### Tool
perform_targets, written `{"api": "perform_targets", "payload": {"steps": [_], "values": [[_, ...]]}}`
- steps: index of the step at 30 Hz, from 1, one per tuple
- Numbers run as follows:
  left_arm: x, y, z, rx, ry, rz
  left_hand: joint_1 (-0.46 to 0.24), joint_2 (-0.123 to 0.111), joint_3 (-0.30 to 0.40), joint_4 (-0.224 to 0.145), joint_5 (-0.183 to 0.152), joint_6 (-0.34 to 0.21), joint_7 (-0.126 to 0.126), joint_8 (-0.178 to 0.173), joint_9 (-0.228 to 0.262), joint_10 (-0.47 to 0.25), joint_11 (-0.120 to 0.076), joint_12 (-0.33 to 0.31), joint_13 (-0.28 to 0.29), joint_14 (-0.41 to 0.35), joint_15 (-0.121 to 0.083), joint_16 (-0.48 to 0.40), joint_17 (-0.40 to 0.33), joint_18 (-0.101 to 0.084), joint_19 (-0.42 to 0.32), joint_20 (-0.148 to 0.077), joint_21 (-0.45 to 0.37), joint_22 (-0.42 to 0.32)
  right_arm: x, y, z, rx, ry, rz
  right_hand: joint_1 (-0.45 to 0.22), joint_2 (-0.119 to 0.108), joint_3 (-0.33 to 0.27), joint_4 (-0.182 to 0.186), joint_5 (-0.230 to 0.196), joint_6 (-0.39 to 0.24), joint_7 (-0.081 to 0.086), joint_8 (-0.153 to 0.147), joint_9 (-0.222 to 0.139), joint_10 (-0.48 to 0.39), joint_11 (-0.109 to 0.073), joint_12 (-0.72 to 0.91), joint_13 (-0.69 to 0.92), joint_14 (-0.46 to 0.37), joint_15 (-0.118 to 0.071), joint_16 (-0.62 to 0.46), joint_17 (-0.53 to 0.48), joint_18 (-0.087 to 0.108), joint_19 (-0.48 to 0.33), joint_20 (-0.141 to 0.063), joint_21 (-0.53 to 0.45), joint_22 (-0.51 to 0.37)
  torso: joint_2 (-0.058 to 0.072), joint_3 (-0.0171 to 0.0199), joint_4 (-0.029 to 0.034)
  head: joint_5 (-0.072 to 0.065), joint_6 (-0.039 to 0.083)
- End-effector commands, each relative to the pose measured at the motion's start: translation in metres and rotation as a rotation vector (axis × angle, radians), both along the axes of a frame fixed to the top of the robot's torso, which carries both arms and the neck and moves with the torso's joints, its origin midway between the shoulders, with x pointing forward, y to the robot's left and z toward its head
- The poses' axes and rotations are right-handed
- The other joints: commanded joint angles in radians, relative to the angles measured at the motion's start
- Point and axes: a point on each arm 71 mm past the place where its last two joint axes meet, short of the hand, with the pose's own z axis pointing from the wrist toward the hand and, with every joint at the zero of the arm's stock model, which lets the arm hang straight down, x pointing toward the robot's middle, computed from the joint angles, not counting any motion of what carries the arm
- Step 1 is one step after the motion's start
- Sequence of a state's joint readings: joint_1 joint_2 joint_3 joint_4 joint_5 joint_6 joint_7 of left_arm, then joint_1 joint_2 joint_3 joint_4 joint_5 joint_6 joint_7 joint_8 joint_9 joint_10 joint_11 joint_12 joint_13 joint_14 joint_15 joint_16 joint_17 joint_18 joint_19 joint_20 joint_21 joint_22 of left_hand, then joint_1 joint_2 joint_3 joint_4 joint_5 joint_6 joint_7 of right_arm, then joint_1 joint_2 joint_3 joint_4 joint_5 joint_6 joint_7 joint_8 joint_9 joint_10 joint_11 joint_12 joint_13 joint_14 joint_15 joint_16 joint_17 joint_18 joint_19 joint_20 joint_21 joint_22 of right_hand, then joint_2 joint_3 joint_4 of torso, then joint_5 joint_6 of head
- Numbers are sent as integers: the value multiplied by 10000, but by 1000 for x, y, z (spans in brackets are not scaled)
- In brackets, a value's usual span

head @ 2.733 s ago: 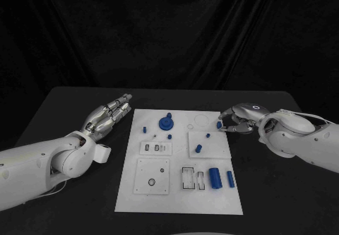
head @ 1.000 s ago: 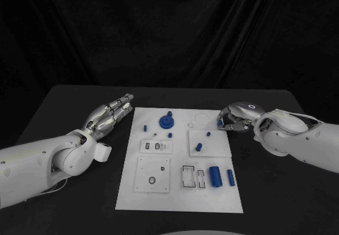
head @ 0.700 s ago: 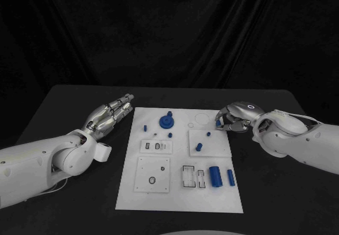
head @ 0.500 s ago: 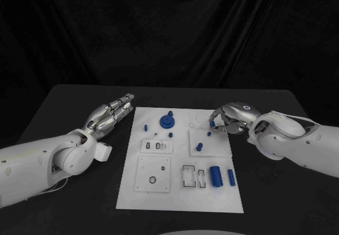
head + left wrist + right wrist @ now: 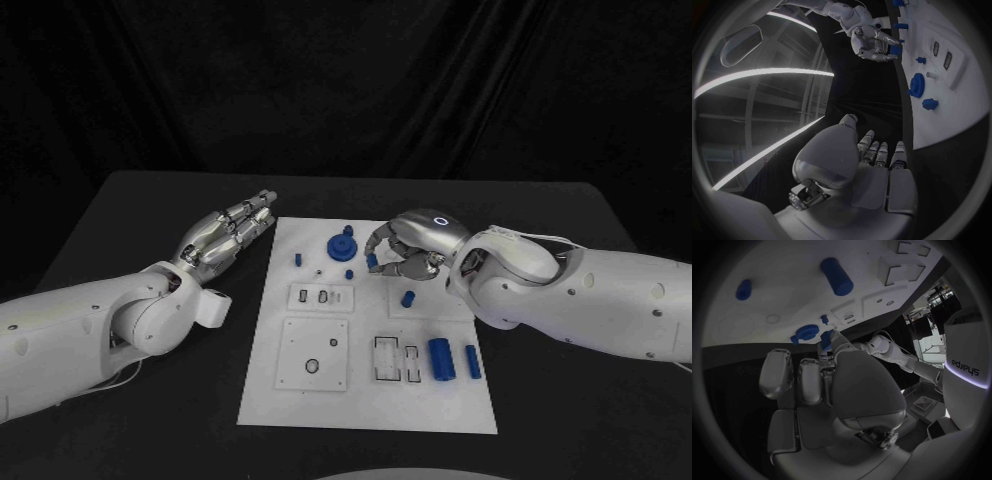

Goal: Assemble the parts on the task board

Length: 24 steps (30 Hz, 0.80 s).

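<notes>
The white task board [image 5: 368, 410] lies in the middle of the black table. My right hand [image 5: 411, 243] hovers over its far half and pinches a small blue part [image 5: 372, 262], just right of the blue gear [image 5: 342, 247]. The right wrist view shows that part [image 5: 826, 339] at the fingertips, close to the gear [image 5: 806, 332]. My left hand [image 5: 228, 232] is stretched out flat beside the board's far left corner, holding nothing. The left wrist view shows its palm [image 5: 870, 170] and the right hand [image 5: 873, 41] beyond it.
A short blue peg [image 5: 408, 298] stands on the raised white plate under my right forearm. A thick blue cylinder [image 5: 440, 360] and a thin one [image 5: 472, 361] lie near the board's right edge. Small blue pieces [image 5: 297, 263] sit around the gear.
My right hand has swung left from the board's right edge to beside the gear, carrying the small blue part. The left hand has stayed put.
</notes>
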State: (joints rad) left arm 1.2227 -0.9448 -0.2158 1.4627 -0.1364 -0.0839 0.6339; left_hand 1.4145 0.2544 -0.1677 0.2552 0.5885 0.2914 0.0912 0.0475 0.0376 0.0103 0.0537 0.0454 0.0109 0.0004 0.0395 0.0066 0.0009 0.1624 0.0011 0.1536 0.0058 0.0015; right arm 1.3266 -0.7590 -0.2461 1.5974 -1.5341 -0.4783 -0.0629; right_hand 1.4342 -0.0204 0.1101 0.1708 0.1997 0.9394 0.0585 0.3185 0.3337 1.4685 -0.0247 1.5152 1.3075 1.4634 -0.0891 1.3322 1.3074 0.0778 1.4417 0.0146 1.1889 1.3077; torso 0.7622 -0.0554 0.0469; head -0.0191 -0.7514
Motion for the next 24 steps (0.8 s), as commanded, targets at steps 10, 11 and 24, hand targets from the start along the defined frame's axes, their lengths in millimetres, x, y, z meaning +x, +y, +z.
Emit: {"api": "perform_targets", "payload": {"steps": [10,11,24], "values": [[0,-4,0,-107,-40,-157,77,16,70,-9,61,101,29,67,17,-16,78,61,13,-4,45,-66,-9,174,-11,99,-58,-15,-1,34,-26,-916,1071,219,-4,1,-43,-7,149,75,109,326,758,384,163,-128,1675,548,153,-202,87,-14,-80,168,-284,1579,5,-2,13,8,-77],[0,-5,0,-109,-38,-167,77,16,70,-9,61,101,29,67,17,-16,78,61,13,-4,45,-66,-9,174,-11,99,-58,-15,-1,36,-28,-954,1125,236,-4,1,-43,-7,149,75,109,326,758,384,163,-128,1675,548,153,-202,87,-14,-80,168,-284,1579,7,-1,9,16,-84],[0,-6,0,-119,-9,-222,77,16,70,-9,61,101,29,67,17,-16,78,61,13,-4,45,-66,-9,174,-11,99,-58,-15,-3,47,-40,-1249,1497,346,-27,-34,-54,-2,229,78,141,269,722,348,195,-159,1635,523,185,-259,33,14,-132,209,-432,1543,12,5,-15,105,-187]]}}
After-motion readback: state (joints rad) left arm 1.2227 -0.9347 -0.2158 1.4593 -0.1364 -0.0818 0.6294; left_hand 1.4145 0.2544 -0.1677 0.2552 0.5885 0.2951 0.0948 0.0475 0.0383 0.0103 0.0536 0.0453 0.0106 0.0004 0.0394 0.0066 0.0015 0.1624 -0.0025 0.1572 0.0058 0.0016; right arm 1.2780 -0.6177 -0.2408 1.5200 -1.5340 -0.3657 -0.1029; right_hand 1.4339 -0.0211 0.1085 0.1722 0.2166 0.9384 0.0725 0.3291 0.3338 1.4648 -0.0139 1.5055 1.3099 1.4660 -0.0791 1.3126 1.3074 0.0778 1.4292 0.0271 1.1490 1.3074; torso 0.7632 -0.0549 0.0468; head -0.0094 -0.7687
